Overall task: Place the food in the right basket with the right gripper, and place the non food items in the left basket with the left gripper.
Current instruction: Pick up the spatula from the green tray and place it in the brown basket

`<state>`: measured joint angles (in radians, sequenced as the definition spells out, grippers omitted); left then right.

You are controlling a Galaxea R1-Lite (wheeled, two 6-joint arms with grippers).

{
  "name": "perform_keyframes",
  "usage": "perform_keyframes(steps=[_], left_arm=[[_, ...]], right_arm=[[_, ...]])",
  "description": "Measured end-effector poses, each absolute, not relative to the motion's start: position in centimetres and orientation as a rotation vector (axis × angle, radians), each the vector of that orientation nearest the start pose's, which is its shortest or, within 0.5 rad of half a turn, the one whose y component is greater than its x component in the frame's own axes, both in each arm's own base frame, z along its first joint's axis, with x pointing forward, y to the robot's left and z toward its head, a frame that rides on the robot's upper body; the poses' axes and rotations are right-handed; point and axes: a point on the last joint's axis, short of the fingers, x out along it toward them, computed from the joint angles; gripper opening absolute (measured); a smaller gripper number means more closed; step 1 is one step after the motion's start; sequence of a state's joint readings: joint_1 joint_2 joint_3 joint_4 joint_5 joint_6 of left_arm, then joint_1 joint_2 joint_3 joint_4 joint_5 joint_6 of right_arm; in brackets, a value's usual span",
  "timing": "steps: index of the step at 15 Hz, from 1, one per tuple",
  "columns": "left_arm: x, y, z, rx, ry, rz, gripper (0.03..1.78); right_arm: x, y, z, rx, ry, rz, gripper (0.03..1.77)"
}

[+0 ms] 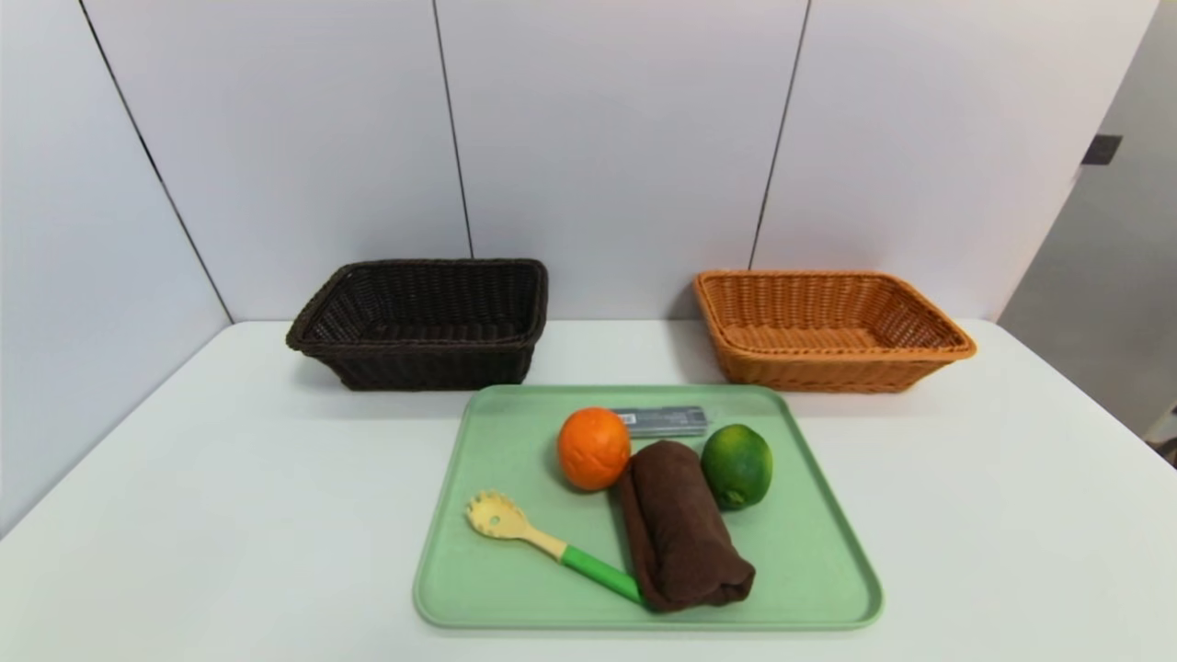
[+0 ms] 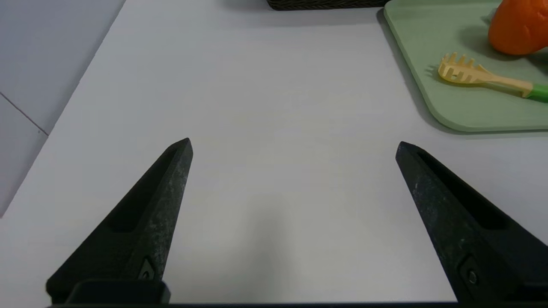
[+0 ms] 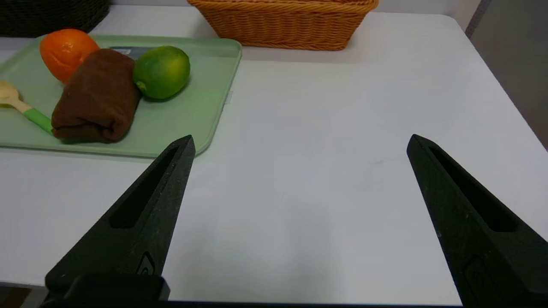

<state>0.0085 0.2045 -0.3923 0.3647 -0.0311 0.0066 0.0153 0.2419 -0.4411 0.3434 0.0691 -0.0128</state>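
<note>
left claw (image 2: pixel 293 145) spread wide | right claw (image 3: pixel 299 141) spread wide

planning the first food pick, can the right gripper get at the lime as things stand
Probably yes. The lime sits on the tray's right side, its top and right flank bare; only the brown towel crowds its left. The right gripper is open, off the tray.

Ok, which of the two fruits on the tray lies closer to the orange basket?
The green lime, right of the rolled brown towel; the orange sits left of it.
</note>
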Motion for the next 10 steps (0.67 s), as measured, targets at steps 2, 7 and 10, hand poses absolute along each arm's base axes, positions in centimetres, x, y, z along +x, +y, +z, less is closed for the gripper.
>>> perform_keyframes(steps=[2,7,10], left_arm=[[-2.1,-0.1,17.5,-0.010,0.229,-0.035,1.69],[3.9,-0.1,23.6,-0.027,0.377,-0.060,1.69],[8.5,-0.5,25.7,-0.037,0.465,-0.117,1.69]], right_arm=[[-1.9,0.1,19.1,-0.006,0.185,0.091,1.71],[3.2,0.2,24.8,-0.004,0.289,0.101,1.71],[6.9,0.5,27.3,0.007,0.342,0.175,1.71]])
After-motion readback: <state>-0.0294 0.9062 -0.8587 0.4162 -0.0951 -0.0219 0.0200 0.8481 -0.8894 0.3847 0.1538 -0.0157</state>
